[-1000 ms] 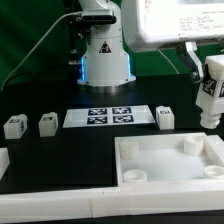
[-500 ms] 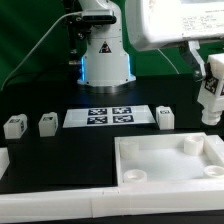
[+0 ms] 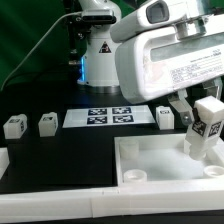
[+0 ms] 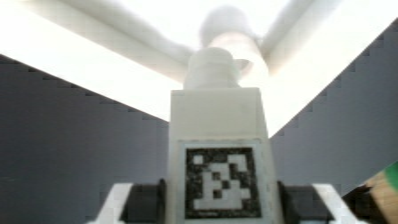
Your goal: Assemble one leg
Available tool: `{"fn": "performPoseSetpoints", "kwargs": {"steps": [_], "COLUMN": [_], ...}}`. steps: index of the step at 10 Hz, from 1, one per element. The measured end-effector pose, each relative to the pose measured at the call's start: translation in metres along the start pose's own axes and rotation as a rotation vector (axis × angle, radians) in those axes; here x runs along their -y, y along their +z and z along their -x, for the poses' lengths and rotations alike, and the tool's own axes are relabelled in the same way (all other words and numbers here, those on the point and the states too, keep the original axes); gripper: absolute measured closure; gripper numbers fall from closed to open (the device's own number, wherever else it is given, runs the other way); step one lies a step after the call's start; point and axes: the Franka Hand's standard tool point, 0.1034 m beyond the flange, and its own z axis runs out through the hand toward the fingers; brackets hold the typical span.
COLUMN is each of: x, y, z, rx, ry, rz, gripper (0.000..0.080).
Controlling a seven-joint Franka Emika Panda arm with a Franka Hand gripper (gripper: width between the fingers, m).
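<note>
- One leg (image 3: 205, 128) is held upright over the far side of the tray (image 3: 165, 180), near a corner socket; contact cannot be told.
- One gripper (image 3: 199, 110) is seen, its fingers (image 4: 134, 203) pinching the leg on both sides beside its tag.
- Three more are counted on the table (image 3: 60, 150): one loose leg (image 3: 166, 117) just beyond the tray, two spare legs (image 3: 46, 124) well apart from it.
- One marker board (image 3: 108, 117) is noted beyond the tray.

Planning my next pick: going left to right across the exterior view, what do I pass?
First loose leg → second loose leg → marker board → third loose leg → held leg. The tray spans several of these, so it is left out.
</note>
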Motion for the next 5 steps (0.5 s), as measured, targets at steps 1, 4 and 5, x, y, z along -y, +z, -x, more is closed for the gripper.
{"fn": "performPoseSetpoints", "kwargs": {"steps": [1,4,5], "x": [-0.001,0.017,0.019], "y": [-0.002,-0.007,-0.008], "z": [-0.004,-0.006,-0.005], "rx": [-0.020,-0.002,0.000], "ry": [0.007,0.039,0.027], "rz": [-0.024,-0.040,-0.037], "gripper": [0.0506,0.0506,0.0506]}}
